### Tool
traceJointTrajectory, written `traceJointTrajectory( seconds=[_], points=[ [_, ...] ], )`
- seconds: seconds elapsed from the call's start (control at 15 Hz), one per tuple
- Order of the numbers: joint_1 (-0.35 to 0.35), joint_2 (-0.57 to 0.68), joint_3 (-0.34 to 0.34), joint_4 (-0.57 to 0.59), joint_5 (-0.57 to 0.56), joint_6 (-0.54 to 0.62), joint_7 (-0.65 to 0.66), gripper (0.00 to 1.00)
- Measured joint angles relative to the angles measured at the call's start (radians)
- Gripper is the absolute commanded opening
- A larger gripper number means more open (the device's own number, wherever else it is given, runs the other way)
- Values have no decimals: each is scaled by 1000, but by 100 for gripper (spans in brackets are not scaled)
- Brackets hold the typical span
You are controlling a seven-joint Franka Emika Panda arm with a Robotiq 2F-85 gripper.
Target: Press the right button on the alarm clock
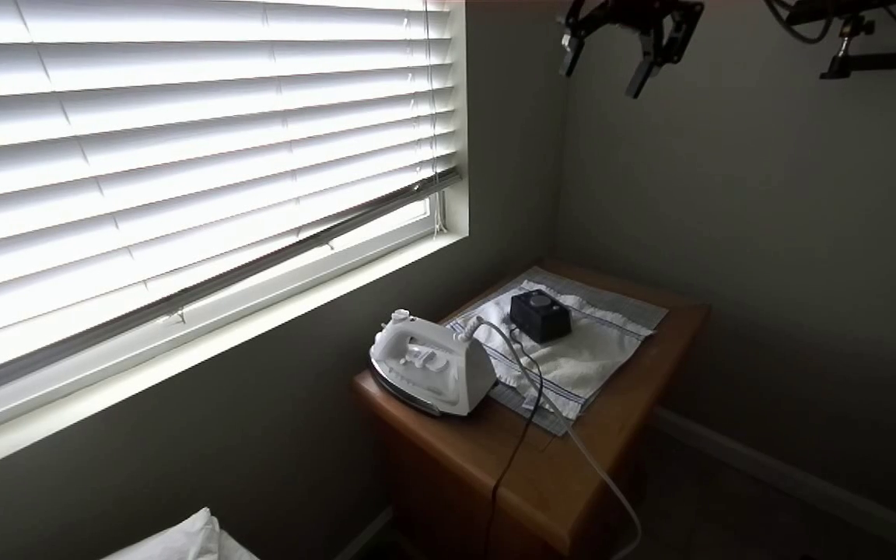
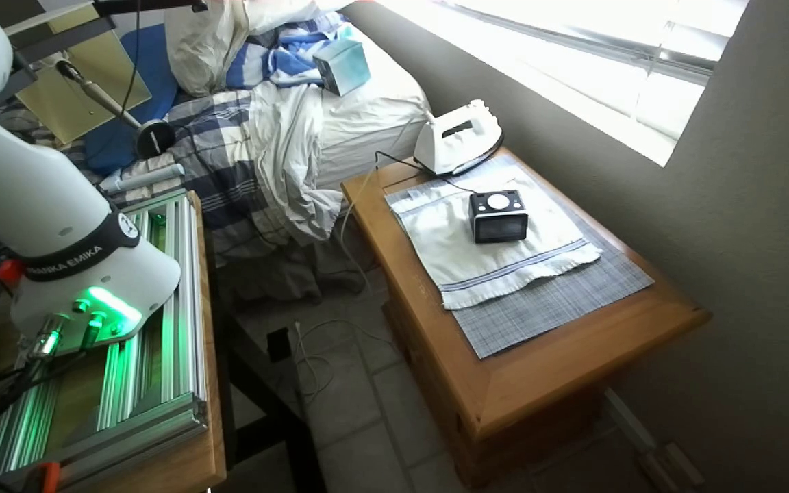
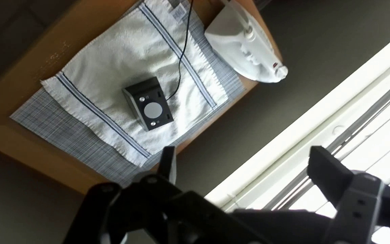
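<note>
The band [image 2: 69, 259] on the arm [image 2: 38, 185] reads "ANKA EMIKA", the white tag [image 3: 178, 13] is illegible, and the hand [image 1: 602, 84] gapes wide, well apart from the alarm clock [image 2: 499, 219] on the towel [image 2: 435, 239] on the table [image 2: 572, 357].

Daylight blazes through the blinds [image 1: 199, 140], burning them white, and the wall [image 1: 277, 404] below sits in gloom! Green light glows on the arm's base [image 2: 110, 301]; in the wrist view, the claw [image 3: 242, 156] looks near-black.

Gripper [image 1: 601, 84] cropped above in an exterior view
</note>
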Motion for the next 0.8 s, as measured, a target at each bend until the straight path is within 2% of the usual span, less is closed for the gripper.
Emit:
traceJointTrajectory(
  seconds=[0.07,0.2,0.47,0.6,0.8],
  points=[
    [-15,48,6,24,-41,25,61,100],
    [-55,140,33,69,-142,63,200,74],
    [-140,289,78,150,-386,75,481,45],
    [-111,346,29,191,-499,45,610,31],
    [-24,429,-46,270,-613,-61,790,10]
  ],
)
